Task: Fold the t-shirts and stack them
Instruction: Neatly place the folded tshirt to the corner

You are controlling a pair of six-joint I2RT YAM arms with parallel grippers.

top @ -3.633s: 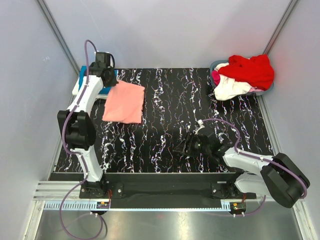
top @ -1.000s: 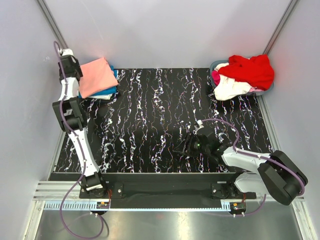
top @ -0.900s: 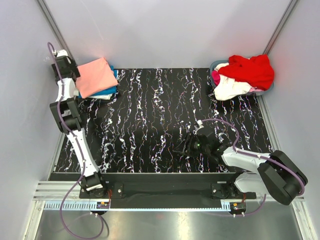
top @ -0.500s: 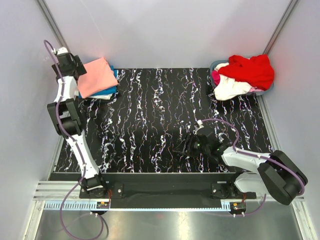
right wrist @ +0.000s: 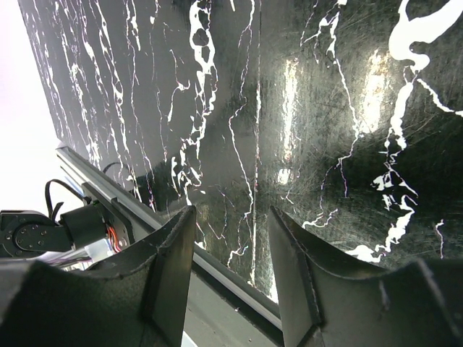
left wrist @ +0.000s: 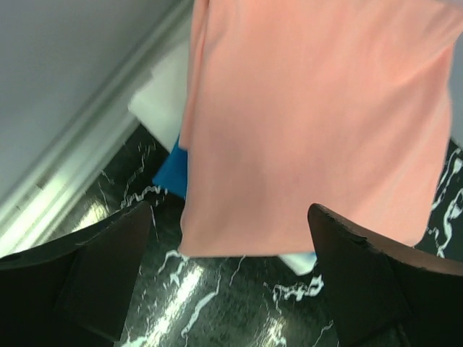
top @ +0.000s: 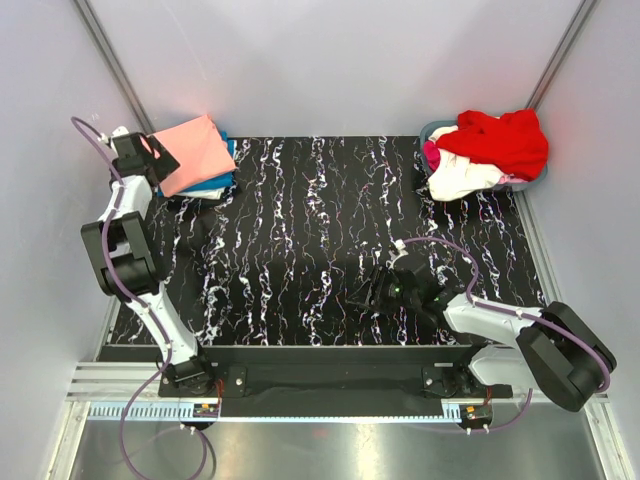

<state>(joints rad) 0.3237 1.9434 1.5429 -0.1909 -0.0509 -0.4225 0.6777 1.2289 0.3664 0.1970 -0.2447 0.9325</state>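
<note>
The folded salmon-pink t-shirt [top: 197, 148] lies on top of a bright blue one [top: 215, 184] at the table's far left corner; the left wrist view shows the pink shirt [left wrist: 311, 123] over blue [left wrist: 173, 170] and white cloth. My left gripper [top: 155, 160] stands open at the stack's left edge, nothing between its fingers [left wrist: 108, 260]. A red t-shirt [top: 505, 138], a white one [top: 465, 178] and a magenta one [top: 432, 155] are heaped in a basket at the far right. My right gripper [top: 362, 292] hovers low over the table near its front, jaws apart and empty [right wrist: 231, 282].
A grey basket [top: 440, 128] holds the heap of shirts at the back right. The black marbled table [top: 320, 230] is bordered by grey walls on both sides and a metal rail [right wrist: 217, 275] along the front edge.
My left gripper has let go of the pink shirt, opened wide and drawn back a little from the stack. The right arm has stayed still.
</note>
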